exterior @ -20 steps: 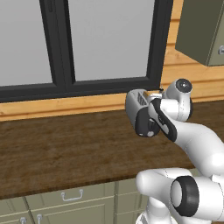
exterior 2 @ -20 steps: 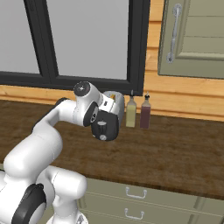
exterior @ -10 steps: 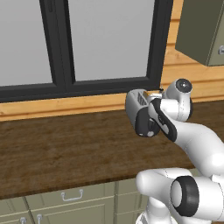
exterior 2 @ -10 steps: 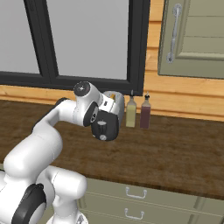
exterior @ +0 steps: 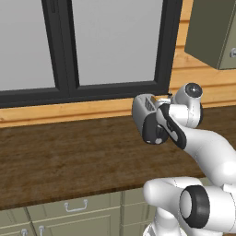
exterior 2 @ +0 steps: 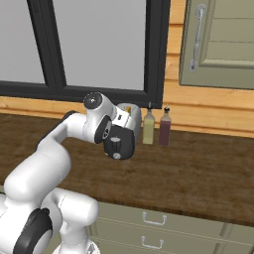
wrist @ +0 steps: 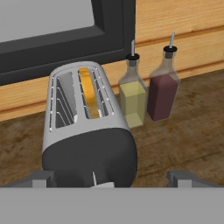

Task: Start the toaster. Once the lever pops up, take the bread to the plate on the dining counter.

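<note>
The bread [wrist: 89,92] sits in the right-hand slot of the toaster [wrist: 87,135], at the back edge of the worktop [wrist: 183,140] under the window, w/ two bottles [wrist: 148,94] just beside it. The gripper [exterior: 150,122] hovers right over the toaster's front end; the fingers are spread, their tips showing far apart. Bread looks light, thin, prob. crumbly once toasted, so I'd pinch the top edge across its flat faces, gently, and lift straight up. Lever [wrist: 93,178] is a small tab low on the dark front.
</note>
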You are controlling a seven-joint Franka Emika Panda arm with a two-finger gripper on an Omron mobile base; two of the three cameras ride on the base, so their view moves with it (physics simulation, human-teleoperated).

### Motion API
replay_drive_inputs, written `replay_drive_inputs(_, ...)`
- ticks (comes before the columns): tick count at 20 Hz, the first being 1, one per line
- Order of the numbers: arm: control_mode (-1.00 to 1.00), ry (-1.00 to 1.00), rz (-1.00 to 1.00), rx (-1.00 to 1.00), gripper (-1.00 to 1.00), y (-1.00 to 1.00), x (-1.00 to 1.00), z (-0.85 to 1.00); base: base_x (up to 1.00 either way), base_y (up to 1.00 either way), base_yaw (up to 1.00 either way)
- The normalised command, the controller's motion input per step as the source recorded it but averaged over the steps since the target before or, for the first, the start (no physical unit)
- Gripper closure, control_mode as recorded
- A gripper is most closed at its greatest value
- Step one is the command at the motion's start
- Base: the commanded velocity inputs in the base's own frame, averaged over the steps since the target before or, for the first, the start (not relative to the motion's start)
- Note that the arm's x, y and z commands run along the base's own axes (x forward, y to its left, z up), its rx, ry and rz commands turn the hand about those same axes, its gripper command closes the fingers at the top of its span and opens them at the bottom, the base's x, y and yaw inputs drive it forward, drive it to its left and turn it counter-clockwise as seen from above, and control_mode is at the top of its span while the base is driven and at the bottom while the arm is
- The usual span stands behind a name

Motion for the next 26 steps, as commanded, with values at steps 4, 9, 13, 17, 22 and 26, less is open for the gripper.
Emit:
replay_drive_inputs(4, -1.00, 0.00, 0.00, 0.00, -1.00, 0.00, 0.00, 0.00, 0.00, 0.00, 0.00)
replay_drive_inputs(9, -1.00, 0.00, 0.00, 0.00, -1.00, 0.00, 0.00, 0.00, 0.00, 0.00, 0.00)
replay_drive_inputs(13, -1.00, 0.00, 0.00, 0.00, -1.00, 0.00, 0.00, 0.00, 0.00, 0.00, 0.00)
replay_drive_inputs(17, -1.00, 0.00, 0.00, 0.00, -1.00, 0.00, 0.00, 0.00, 0.00, 0.00, 0.00)
replay_drive_inputs(22, -1.00, 0.00, 0.00, 0.00, -1.00, 0.00, 0.00, 0.00, 0.00, 0.00, 0.00)
replay_drive_inputs(26, -1.00, 0.00, 0.00, 0.00, -1.00, 0.00, 0.00, 0.00, 0.00, 0.00, 0.00)
